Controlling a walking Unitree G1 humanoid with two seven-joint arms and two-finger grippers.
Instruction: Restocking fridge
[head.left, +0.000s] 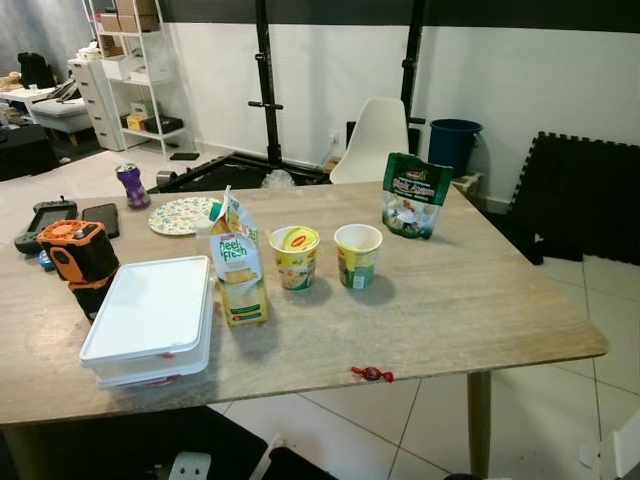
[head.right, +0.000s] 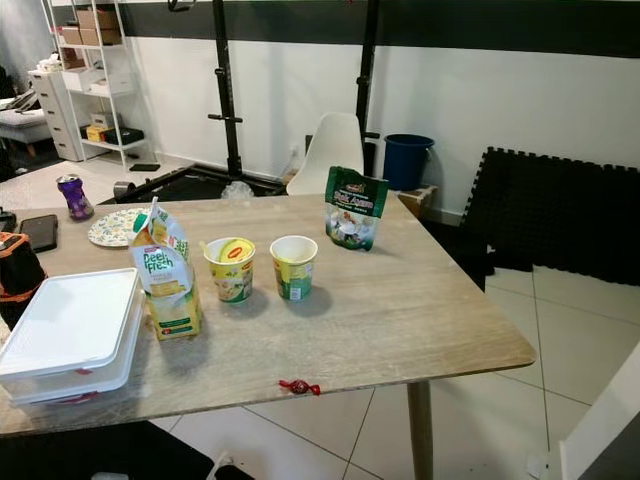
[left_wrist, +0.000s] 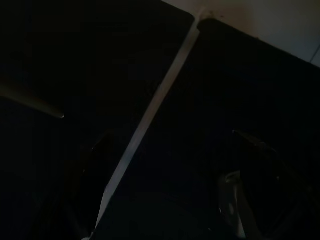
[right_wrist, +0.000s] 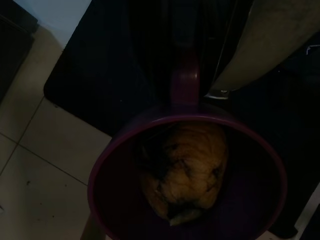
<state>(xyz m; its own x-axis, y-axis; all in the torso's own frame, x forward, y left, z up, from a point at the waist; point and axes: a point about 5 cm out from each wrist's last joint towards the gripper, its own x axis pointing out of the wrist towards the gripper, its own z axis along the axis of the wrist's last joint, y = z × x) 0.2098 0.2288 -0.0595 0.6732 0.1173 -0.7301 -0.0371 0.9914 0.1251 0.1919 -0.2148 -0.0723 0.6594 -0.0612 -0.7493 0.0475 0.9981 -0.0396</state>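
On the wooden table (head.left: 480, 300) stand a Peel Fresh juice carton (head.left: 238, 265), a yellow noodle cup with a lid (head.left: 295, 256), a second yellow-green cup (head.left: 358, 255) and a green snack pouch (head.left: 413, 194). A stack of white lidded containers (head.left: 152, 318) lies at the front left. The left wrist view is very dark: my left gripper (left_wrist: 170, 135) hangs open over a dark floor mat, nothing between its fingers. In the right wrist view a purple bowl with a handle (right_wrist: 185, 85) sits very close, holding a brown bread-like lump (right_wrist: 185, 170).
An orange-black device (head.left: 80, 255), a phone (head.left: 101, 218), a patterned plate (head.left: 182, 215) and a purple can (head.left: 132, 185) sit at the table's left. A red wrapped candy (head.left: 372, 374) lies near the front edge. Behind are a white chair (head.left: 372, 140), a blue bin (head.left: 454, 143) and black foam mats (head.left: 580, 200).
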